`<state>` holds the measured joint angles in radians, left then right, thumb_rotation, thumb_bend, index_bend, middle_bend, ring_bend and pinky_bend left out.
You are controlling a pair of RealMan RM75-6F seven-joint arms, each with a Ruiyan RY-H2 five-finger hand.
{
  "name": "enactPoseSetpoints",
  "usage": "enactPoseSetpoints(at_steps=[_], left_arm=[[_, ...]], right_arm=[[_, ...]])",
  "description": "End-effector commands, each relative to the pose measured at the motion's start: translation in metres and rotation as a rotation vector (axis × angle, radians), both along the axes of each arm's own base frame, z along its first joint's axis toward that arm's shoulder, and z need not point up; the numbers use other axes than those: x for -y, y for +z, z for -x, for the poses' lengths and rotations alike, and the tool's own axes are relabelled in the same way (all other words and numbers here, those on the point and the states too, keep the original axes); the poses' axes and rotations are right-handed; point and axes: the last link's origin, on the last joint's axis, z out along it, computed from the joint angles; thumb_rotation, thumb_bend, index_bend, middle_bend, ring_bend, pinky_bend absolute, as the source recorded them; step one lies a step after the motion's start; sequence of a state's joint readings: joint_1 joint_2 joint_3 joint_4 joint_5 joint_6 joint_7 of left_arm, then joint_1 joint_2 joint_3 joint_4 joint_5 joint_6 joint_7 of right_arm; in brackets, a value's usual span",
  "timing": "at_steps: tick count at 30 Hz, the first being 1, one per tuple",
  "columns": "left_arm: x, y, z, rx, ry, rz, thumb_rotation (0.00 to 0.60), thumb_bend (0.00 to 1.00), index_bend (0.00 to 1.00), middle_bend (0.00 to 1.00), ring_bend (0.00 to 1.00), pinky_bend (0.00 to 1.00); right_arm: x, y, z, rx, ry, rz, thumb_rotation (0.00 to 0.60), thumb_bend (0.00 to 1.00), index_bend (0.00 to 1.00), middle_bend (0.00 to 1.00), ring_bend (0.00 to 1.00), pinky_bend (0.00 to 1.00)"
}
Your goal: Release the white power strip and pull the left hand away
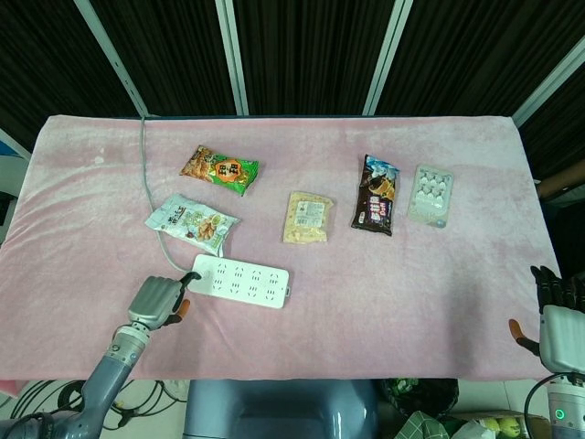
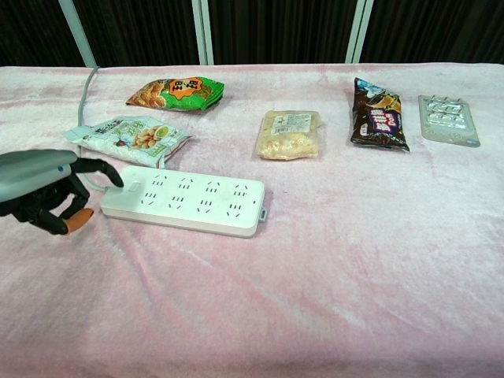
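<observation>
The white power strip lies flat on the pink cloth at the front left, and its grey cable runs off to the far edge. My left hand sits just left of the strip with loosely curled fingers around nothing. One dark fingertip reaches the strip's left end; whether it touches I cannot tell. My right hand hangs beyond the table's right front corner, fingers up and apart, holding nothing. The chest view does not show it.
A white snack bag lies just behind the strip's left end, with a green bag further back. A yellow packet, a brown bag and a clear blister tray lie at centre and right.
</observation>
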<state>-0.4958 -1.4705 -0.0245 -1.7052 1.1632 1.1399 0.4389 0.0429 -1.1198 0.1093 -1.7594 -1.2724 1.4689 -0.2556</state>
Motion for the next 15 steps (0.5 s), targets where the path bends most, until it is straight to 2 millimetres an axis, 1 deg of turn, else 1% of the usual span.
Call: enactPoseSetpoints(at_steps=[1, 3, 4, 5, 6, 8, 10, 11, 12, 15], left_arm=[[-0.001, 0.022, -0.016, 0.068, -0.052, -0.118, 0.6, 0.46, 0.22, 0.59, 0.65, 0.74], [-0.001, 0.032, -0.023, 0.098, -0.078, -0.159, 0.6, 0.41, 0.22, 0.52, 0.54, 0.67], [0.0, 0.036, -0.024, 0.108, -0.087, -0.173, 0.6, 0.37, 0.21, 0.46, 0.45, 0.59], [0.002, 0.042, -0.026, 0.121, -0.099, -0.188, 0.6, 0.33, 0.2, 0.4, 0.36, 0.48], [0.005, 0.048, -0.026, 0.132, -0.107, -0.199, 0.6, 0.3, 0.2, 0.36, 0.3, 0.41], [0.011, 0.06, -0.023, 0.131, -0.119, -0.217, 0.6, 0.2, 0.18, 0.23, 0.11, 0.19], [0.022, 0.079, -0.013, 0.098, -0.118, -0.245, 0.6, 0.12, 0.16, 0.13, 0.02, 0.06], [0.025, 0.084, -0.009, 0.086, -0.114, -0.252, 0.6, 0.09, 0.15, 0.08, 0.0, 0.02], [0.03, 0.092, -0.004, 0.068, -0.104, -0.262, 0.6, 0.07, 0.15, 0.06, 0.0, 0.01], [0.044, 0.115, 0.012, 0.055, -0.066, -0.308, 0.6, 0.05, 0.15, 0.04, 0.0, 0.0]], right_arm=[[0.0, 0.0, 0.0, -0.002, 0.0, -0.001, 0.6, 0.2, 0.12, 0.08, 0.13, 0.04], [0.0, 0.0, 0.0, -0.002, 0.0, -0.002, 0.6, 0.2, 0.12, 0.08, 0.13, 0.04], [0.0, 0.0, 0.0, -0.002, -0.001, -0.002, 0.6, 0.2, 0.12, 0.08, 0.13, 0.04], [0.0, 0.0, 0.0, -0.003, -0.001, -0.002, 0.6, 0.2, 0.12, 0.08, 0.13, 0.04], [0.0, 0.0, 0.0, -0.002, -0.002, -0.001, 0.6, 0.2, 0.12, 0.08, 0.13, 0.04], [0.0, 0.0, 0.0, -0.001, -0.003, -0.001, 0.6, 0.2, 0.12, 0.08, 0.13, 0.04], [-0.001, 0.0, 0.0, -0.001, -0.004, -0.001, 0.6, 0.2, 0.12, 0.08, 0.13, 0.04], [-0.001, 0.0, 0.0, 0.0, -0.004, -0.001, 0.6, 0.2, 0.12, 0.08, 0.13, 0.04], [-0.001, 0.0, 0.0, 0.001, -0.005, -0.001, 0.6, 0.2, 0.12, 0.08, 0.13, 0.04], [-0.001, 0.0, 0.0, 0.001, -0.005, -0.001, 0.6, 0.2, 0.12, 0.08, 0.13, 0.04]])
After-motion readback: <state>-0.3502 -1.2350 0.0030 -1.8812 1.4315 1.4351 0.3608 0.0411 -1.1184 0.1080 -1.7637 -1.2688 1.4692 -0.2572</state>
